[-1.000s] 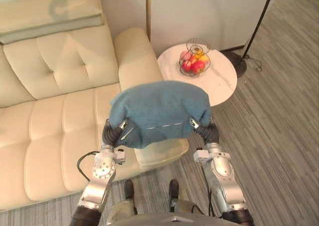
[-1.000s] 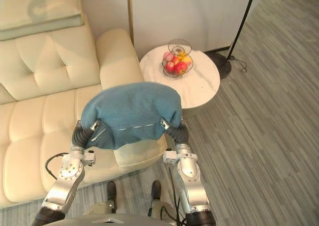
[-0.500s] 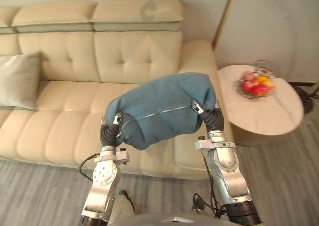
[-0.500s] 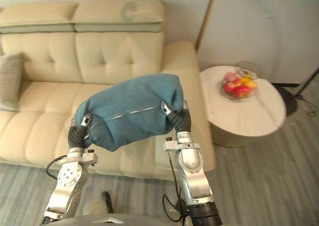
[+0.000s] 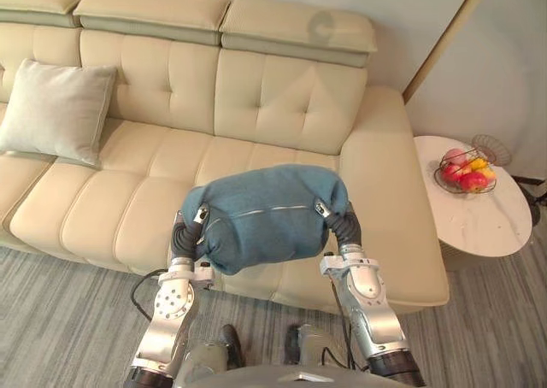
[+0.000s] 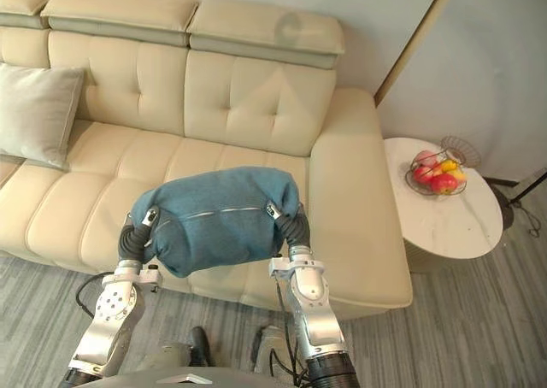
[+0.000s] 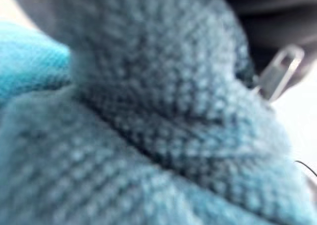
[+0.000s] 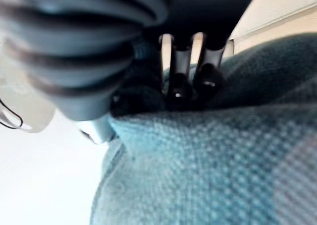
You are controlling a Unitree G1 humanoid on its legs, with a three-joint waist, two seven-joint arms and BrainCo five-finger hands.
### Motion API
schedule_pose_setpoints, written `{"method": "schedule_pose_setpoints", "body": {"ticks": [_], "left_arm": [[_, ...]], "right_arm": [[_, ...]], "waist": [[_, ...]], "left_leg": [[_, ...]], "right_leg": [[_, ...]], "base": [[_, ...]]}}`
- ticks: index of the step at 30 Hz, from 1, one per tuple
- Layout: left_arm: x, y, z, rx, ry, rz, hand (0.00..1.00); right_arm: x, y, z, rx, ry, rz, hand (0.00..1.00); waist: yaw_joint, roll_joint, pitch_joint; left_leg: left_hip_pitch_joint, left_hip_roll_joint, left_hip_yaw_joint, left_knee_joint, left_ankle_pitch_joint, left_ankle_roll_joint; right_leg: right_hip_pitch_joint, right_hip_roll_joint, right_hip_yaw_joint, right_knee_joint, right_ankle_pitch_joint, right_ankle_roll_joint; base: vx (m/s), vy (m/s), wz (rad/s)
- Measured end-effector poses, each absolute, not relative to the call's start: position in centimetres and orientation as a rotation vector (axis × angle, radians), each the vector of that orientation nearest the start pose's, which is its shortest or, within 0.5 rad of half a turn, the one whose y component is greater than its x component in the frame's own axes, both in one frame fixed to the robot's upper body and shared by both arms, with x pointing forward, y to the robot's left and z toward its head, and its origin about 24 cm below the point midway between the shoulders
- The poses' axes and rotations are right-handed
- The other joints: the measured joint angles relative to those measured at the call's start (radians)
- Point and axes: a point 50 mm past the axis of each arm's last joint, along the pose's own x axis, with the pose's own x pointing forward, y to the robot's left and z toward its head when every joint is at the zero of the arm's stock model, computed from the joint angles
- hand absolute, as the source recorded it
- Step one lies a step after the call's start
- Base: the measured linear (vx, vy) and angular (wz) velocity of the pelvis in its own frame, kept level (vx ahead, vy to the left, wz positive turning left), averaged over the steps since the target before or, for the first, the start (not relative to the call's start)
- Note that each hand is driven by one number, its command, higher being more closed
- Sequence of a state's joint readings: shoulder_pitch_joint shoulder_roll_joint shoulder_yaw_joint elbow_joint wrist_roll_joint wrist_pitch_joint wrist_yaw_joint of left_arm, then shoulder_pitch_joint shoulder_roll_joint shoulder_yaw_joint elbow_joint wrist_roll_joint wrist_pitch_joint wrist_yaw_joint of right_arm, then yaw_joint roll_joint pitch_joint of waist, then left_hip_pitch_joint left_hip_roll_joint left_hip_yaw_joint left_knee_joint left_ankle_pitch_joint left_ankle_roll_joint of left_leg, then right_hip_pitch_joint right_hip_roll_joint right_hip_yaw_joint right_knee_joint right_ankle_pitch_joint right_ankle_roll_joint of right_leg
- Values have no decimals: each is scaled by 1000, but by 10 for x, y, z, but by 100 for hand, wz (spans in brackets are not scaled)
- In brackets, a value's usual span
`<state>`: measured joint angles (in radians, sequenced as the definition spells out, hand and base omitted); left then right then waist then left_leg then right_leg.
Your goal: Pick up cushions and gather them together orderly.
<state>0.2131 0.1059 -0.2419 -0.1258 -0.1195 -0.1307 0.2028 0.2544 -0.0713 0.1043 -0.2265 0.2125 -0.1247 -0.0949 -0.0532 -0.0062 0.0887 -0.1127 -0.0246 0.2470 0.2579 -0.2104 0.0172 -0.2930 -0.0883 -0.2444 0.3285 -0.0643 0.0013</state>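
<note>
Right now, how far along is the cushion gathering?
Done: blue cushion picked up. In hand: it is held between left hand and right hand, above the sofa front edge. Remaining: set it beside the pale cushion at the sofa's left end.

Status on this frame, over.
Carrying: left hand and right hand at ends of blue cushion, above front edge of sofa. Second, pale cushion leans on sofa back, far left.

The blue cushion [image 5: 265,213] fills the gap between your left robot hand [image 5: 183,234] and right robot hand [image 5: 344,228]. Beyond both, the sofa seat [image 5: 162,179] lies bare. Outward of the left one, a grey cushion [image 5: 55,110] leans on the backrest [image 5: 171,80]. Outward of the right stands the armrest [image 5: 385,200], then a side table [image 5: 483,221] with a fruit basket [image 5: 466,173].
</note>
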Motion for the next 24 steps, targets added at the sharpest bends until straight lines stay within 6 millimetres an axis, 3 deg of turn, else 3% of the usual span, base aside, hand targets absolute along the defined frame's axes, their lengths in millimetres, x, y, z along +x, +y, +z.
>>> {"method": "schedule_pose_setpoints", "body": {"ticks": [2, 4, 5, 6, 7, 10, 11, 12, 13, 15, 16, 21, 24], "left_arm": [[206, 128, 35, -89, -26, 13, 100], [206, 125, 36, -117, -32, 7, 100], [206, 124, 37, -121, -34, 6, 100], [206, 123, 38, -130, -41, -2, 100], [206, 122, 39, -146, -44, -2, 100], [207, 118, 42, -173, -53, -4, 100], [207, 117, 44, -180, -61, -3, 100], [206, 117, 48, -189, -82, 1, 100], [210, 121, 50, -169, -92, 1, 100], [212, 123, 52, -164, -104, 9, 100], [210, 126, 49, -158, -92, 17, 100], [206, 128, 44, -143, -68, 16, 100], [207, 127, 45, -136, -73, 12, 100]], "right_arm": [[198, -157, 58, 195, -119, -60, 100], [192, -160, 71, 189, -167, -50, 100], [191, -160, 73, 195, -176, -47, 100], [193, -160, 80, 217, -213, -42, 100], [192, -161, 84, 221, -239, -43, 100], [193, -162, 89, 223, -269, -49, 100], [192, -162, 89, 229, -276, -55, 100], [192, -163, 90, 226, -282, -54, 100], [194, -159, 86, 262, -266, -68, 100], [191, -156, 81, 288, -241, -90, 100], [193, -154, 75, 297, -215, -93, 100], [193, -154, 67, 286, -172, -100, 100], [193, -156, 67, 229, -172, -115, 100]], "waist": [[2, 3, 2], [25, 8, 4], [31, 8, 3], [43, 9, 3], [49, 11, 3], [56, 9, 7], [61, 19, 5], [81, 45, 8], [81, 8, 14], [75, 0, 17], [79, -1, 17], [87, -8, 17], [76, -10, 17]], "left_leg": [[-61, 43, 13, 183, -4, -8], [-154, 115, 53, 458, 3, -41], [-170, 129, 58, 489, -2, -38], [-223, 184, 52, 574, -28, -38], [-254, 225, 46, 578, -40, -46], [-289, 253, -7, 429, -46, -60], [-248, 244, -49, 231, 17, -74], [-203, 253, -126, 89, 119, -144], [-208, 216, -110, 111, 123, -131], [-228, 190, -106, 118, 109, -108], [-224, 188, -91, 131, 100, -96], [-198, 205, -10, 140, 66, -99], [-198, 227, 40, 142, 57, -109]], "right_leg": [[50, 11, -24, -30, -3, -6], [124, 21, -10, -91, -9, -14], [133, 22, -8, -98, -10, -16], [152, 22, 17, -113, -11, -17], [155, 15, 39, -114, -11, -17], [159, -19, 90, -111, -16, -9], [152, -31, 114, -92, -34, 23], [145, -19, 153, -71, -79, 94], [137, -55, 184, -70, -92, 110], [114, -71, 191, -78, -74, 91], [116, -74, 208, -84, -54, 101], [110, -69, 287, -148, -26, 125], [80, -52, 339, -173, -5, 116]], "base": [[358, -101, 29], [380, -36, -5], [314, 33, -35], [210, 55, -45], [286, 127, -51], [176, 236, -47], [170, 398, -85], [211, 514, -87], [144, 345, -66], [70, 224, -11], [38, 196, -10], [-52, 70, -53], [-102, -3, -63]]}}
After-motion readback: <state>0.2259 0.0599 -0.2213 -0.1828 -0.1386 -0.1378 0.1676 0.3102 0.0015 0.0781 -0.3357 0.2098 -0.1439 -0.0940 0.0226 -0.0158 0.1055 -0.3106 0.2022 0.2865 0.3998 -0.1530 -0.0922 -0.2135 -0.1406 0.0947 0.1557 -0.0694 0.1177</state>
